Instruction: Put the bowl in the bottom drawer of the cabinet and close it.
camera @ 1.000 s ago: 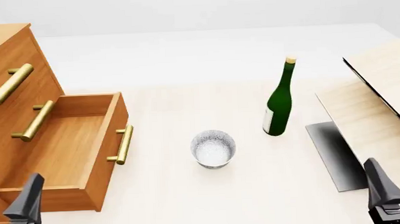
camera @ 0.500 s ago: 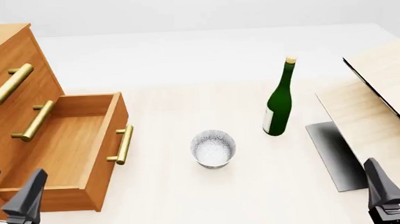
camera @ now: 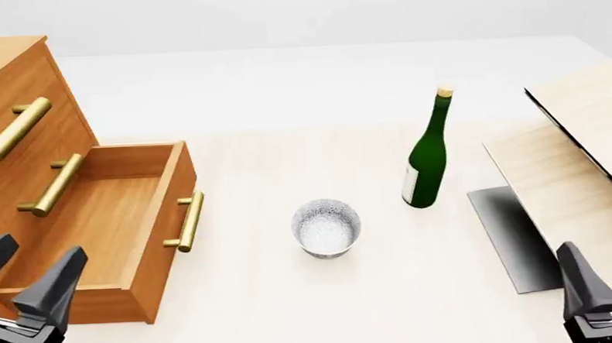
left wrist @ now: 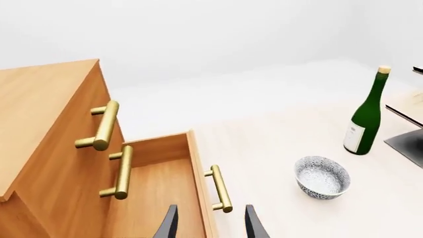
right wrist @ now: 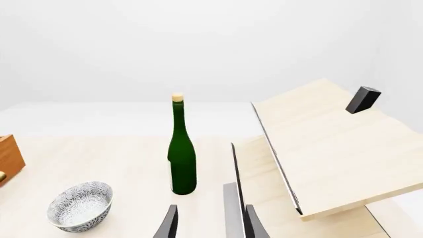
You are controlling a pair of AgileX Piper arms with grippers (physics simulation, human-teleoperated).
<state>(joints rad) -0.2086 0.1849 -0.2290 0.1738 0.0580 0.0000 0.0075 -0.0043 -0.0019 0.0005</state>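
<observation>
The speckled white bowl [camera: 326, 228] stands upright on the table, right of the cabinet [camera: 13, 83]. The bottom drawer [camera: 91, 227] is pulled out and holds nothing, its brass handle [camera: 190, 221] facing the bowl. My left gripper [camera: 26, 277] is open over the drawer's near corner, well left of the bowl. My right gripper [camera: 610, 270] is open at the near right, far from the bowl. The left wrist view has the bowl [left wrist: 322, 177], the drawer [left wrist: 158, 188] and the gripper [left wrist: 210, 225]. The right wrist view shows the bowl [right wrist: 80, 206] beyond my gripper [right wrist: 210, 223].
A tall green bottle [camera: 426, 154] stands behind and right of the bowl. Pale wooden boards [camera: 583, 136] lean over a dark grey panel [camera: 510, 236] at the right. Two shut upper drawers carry brass handles [camera: 15, 128].
My left gripper has risen and shifted right over the drawer's near corner. The right gripper, bowl and drawer have not moved.
</observation>
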